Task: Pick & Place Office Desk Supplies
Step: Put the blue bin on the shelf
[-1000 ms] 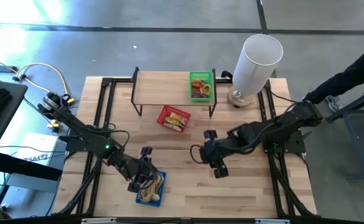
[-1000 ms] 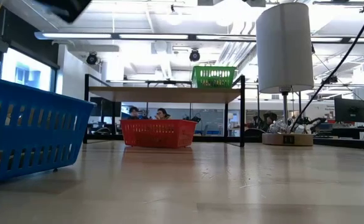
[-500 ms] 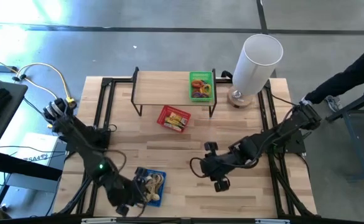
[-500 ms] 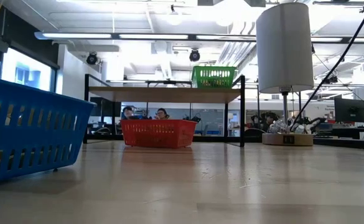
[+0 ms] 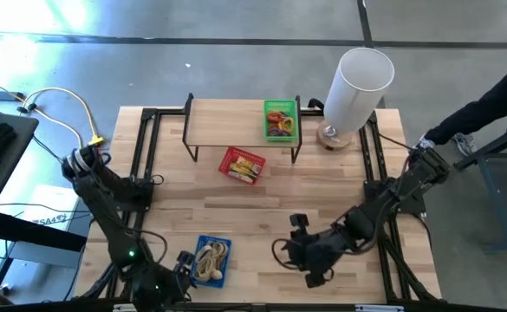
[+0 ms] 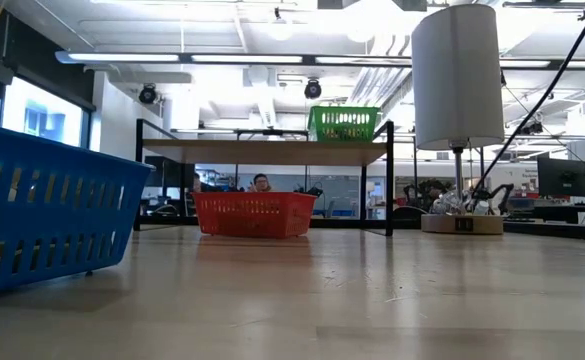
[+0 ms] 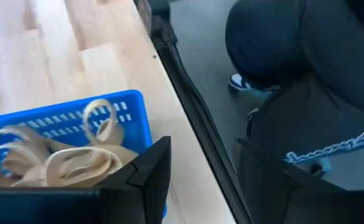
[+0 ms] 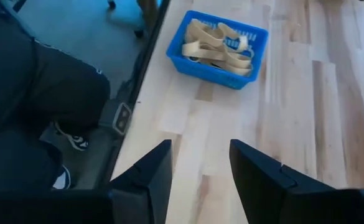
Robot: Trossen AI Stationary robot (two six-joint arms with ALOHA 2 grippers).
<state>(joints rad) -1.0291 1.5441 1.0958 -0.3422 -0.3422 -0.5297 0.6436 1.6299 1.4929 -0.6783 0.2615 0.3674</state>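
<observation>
Pale tan bands lie in a blue basket near the table's front edge. Yellow blocks fill a red basket at mid-table, and coloured loops fill a green basket on the wooden shelf. My left gripper hangs open at the basket's left near corner, its fingers empty over the table's front edge. To the basket's right, my right gripper is open and empty above bare wood, pointing toward the blue basket. Neither gripper appears in the low view.
A tall white cylinder stands on a round base at the far right corner. Black frame rails run along the table's sides. A person's dark trouser legs and shoe are just past the front edge, and a dark trouser leg reaches in at the right.
My left gripper has swung from over the blue basket toward the table's near edge and now hangs at the basket's left near corner. My right gripper has moved toward the near edge. The baskets have stayed in place.
</observation>
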